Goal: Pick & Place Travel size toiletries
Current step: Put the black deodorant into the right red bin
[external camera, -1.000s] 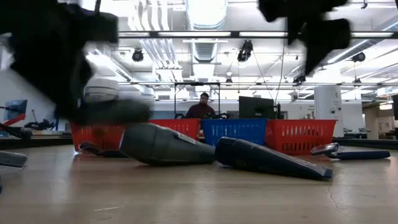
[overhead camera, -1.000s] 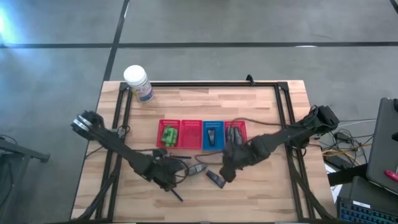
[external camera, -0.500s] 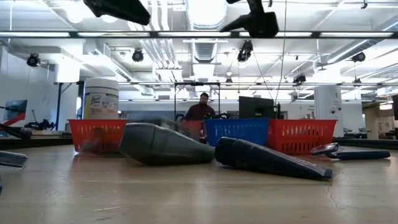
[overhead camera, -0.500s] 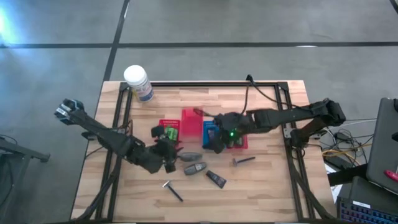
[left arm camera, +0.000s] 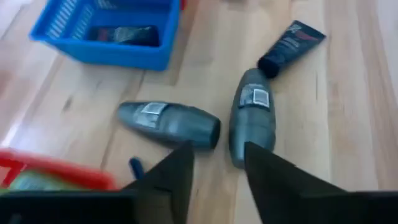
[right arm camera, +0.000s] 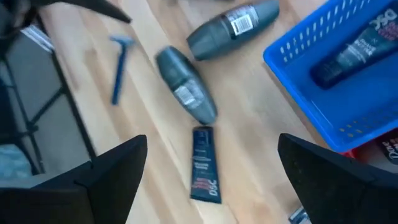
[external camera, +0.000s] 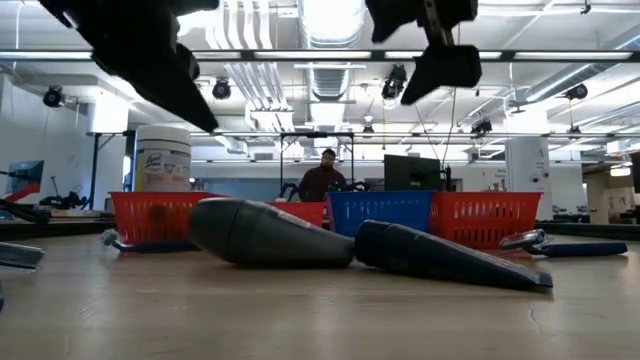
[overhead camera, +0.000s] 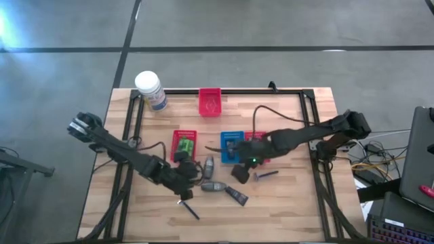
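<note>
High view, frame centre: we hover our empty, wide-spread right gripper (overhead camera: pixel 239 174) and empty, part-open left gripper (overhead camera: pixel 186 190) over loose grey bottles (overhead camera: pixel 212 186), probably for picking.

Red basket (left arm camera: pixel 56 175) blurred, cut by frame edge; contents of far red basket (overhead camera: pixel 209 103) unreadable.

The high view looks straight down on the whole tabletop (overhead camera: pixel 285 108); the low view looks level across it into the room. Both wrist views look down from close, sharing two grey bottles (left arm camera: pixel 169 122) and blue basket (right arm camera: pixel 348 93).
</note>
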Available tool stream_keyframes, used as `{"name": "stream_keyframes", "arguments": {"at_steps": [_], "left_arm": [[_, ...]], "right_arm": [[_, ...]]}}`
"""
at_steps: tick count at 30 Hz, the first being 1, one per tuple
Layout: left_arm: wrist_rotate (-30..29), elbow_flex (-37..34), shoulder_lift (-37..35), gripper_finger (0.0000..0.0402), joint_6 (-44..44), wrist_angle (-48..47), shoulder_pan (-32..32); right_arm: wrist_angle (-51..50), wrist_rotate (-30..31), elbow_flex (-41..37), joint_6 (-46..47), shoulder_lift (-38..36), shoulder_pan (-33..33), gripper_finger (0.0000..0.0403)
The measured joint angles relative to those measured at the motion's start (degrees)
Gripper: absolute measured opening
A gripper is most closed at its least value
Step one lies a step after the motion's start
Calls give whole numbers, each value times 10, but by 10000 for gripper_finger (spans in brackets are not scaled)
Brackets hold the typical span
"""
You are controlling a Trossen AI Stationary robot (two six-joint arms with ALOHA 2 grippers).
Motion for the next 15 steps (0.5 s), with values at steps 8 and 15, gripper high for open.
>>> {"name": "stream_keyframes", "arguments": {"at_steps": [8, 15], "left_arm": [[107, 26, 76, 223, -176, 21, 91], [149, 117, 131, 242, -305, -117, 118]], "right_arm": [[-10, -7, 0, 35, 34, 4, 357], [-36, 3, 0, 62, 30, 6, 357]]}}
